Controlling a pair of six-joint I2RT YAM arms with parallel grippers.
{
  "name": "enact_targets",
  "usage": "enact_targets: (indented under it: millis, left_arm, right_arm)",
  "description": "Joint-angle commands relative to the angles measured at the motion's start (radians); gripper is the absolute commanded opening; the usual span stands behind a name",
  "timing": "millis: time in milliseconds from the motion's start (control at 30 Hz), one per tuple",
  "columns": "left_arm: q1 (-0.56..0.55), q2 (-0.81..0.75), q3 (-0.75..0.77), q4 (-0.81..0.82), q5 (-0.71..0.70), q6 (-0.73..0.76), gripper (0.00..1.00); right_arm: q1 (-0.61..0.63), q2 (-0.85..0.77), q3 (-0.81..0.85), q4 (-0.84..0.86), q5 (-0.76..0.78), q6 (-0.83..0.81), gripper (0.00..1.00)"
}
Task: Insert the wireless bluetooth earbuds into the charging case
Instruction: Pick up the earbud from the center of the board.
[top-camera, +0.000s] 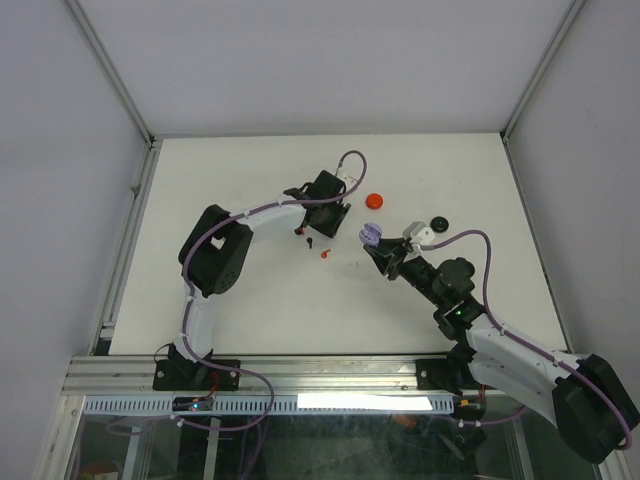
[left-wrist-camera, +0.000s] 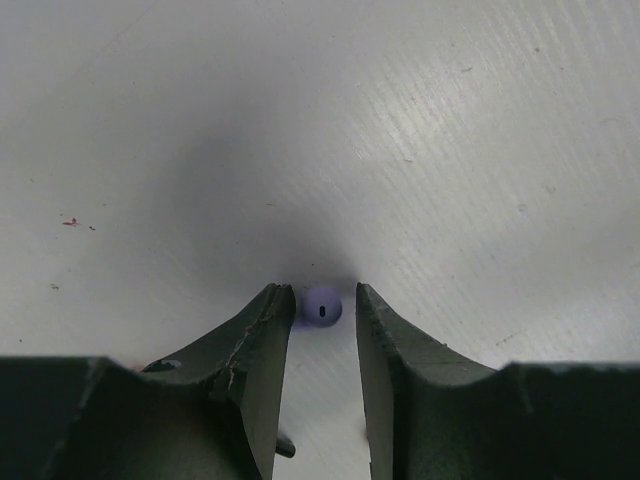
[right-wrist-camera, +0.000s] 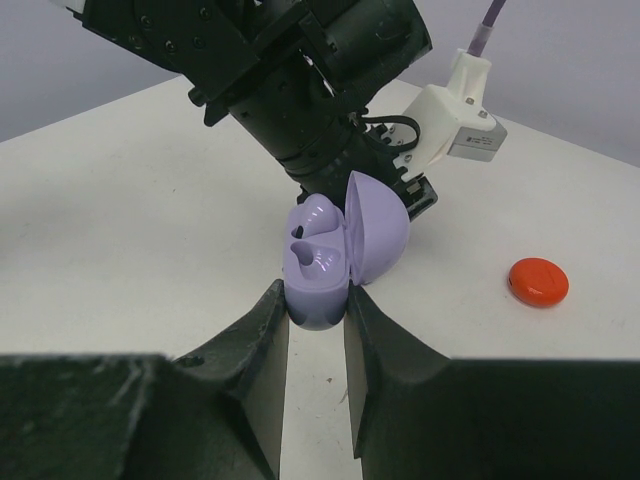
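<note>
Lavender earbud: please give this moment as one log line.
left gripper: open around small lavender earbud on white table | right gripper: shut on open lavender plastic case | insertion: pending

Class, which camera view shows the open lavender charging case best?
Right wrist view: the lavender charging case sits close, lid open, both wells visible, between the jaws of the right gripper. Top external shows only a tiny lavender speck; left wrist misses it.

A lavender earbud lies loose; the lavender charging case stands hinged open.

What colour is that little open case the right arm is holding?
Pale lavender; the case shows best in the right wrist view.
</note>
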Motion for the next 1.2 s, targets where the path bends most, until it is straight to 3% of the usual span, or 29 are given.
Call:
enact_targets:
  millis: [0,833,1167]
  left_arm:
    - [-0.023,0.028,0.042,-0.022,-0.062,0.033,0.34]
    - [-0.039,0.01,0.043,-0.16,-0.131,-0.014,0.31]
    - [-0.039,0.004,0.042,-0.175,-0.117,-0.031,0.17]
  right_arm:
    - [0.0,-0.004,0.013,0.046,0.02,0.008,0.0]
    - [-0.001,-0.034,0.008,0.03,0.02,0.008,0.0]
    - [0.0,-0.064,0.0,0.017,0.055,0.024,0.0]
